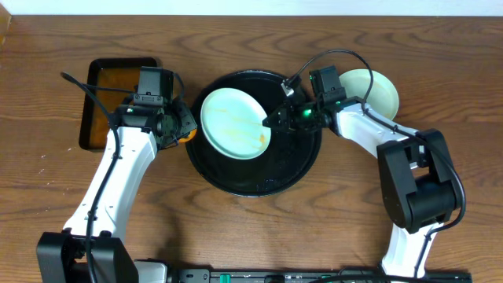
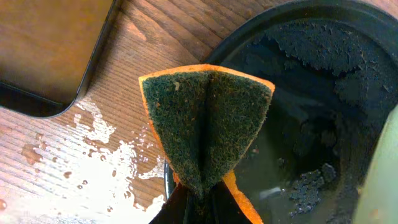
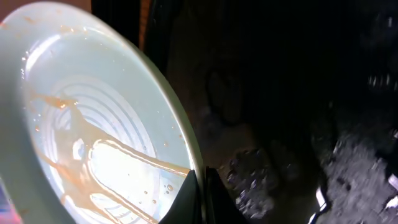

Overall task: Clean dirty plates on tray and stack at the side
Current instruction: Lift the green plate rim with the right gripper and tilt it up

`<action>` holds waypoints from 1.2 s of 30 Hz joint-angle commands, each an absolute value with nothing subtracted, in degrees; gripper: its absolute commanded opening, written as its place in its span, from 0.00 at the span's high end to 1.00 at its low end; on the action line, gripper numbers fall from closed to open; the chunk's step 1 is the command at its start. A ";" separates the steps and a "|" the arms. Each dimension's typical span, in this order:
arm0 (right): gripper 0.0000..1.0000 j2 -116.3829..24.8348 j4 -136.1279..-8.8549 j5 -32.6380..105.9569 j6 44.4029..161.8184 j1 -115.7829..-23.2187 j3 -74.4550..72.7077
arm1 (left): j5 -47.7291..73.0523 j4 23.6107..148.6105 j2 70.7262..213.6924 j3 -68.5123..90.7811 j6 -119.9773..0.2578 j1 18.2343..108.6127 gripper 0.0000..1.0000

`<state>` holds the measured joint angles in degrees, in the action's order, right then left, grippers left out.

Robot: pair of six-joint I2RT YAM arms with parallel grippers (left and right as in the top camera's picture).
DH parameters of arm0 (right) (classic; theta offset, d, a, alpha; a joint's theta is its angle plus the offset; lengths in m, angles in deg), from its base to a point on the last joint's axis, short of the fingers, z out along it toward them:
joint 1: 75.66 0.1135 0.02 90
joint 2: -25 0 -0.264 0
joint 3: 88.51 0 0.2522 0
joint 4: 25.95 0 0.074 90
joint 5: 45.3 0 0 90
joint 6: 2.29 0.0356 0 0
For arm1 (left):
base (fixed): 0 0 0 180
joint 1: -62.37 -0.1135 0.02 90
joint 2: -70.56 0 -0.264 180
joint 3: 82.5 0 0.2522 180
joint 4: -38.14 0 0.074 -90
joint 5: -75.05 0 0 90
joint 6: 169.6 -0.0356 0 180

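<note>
A pale mint-blue plate (image 1: 233,122) with orange smears stands tilted over the round black tray (image 1: 295,161). My right gripper (image 1: 275,120) is shut on its right rim; the right wrist view shows the smeared plate (image 3: 93,143) pinched between the fingers (image 3: 200,199). My left gripper (image 1: 182,126) is shut on a folded orange-and-green sponge (image 2: 208,124), held at the tray's left rim (image 2: 249,31), just left of the plate. Cleaned plates (image 1: 373,90), pale yellow on top, are stacked right of the tray.
A rectangular black tray with brownish liquid (image 1: 110,86) sits at the far left, also in the left wrist view (image 2: 50,56). Water is spilled on the wood (image 2: 106,162) beside it. The round tray's floor is wet with foam (image 2: 323,56).
</note>
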<state>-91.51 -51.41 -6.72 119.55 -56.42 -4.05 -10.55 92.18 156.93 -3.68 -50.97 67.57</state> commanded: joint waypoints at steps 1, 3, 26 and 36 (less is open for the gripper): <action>0.99 -89.74 -52.18 -13.73 133.38 -57.99 -4.10 | -10.46 92.37 157.06 -4.45 -51.52 67.41 0.92; 0.99 -89.74 -52.11 -15.92 136.92 -58.36 -4.10 | -10.46 92.39 157.06 -4.45 -51.52 67.41 0.92; 0.99 -89.74 -50.91 -32.09 175.52 -59.46 -4.10 | -10.46 92.39 157.06 -4.45 -51.50 67.41 0.92; 0.98 -89.74 -47.61 -30.10 173.88 -59.52 -4.10 | -10.46 92.42 157.06 -4.45 -51.52 67.41 0.92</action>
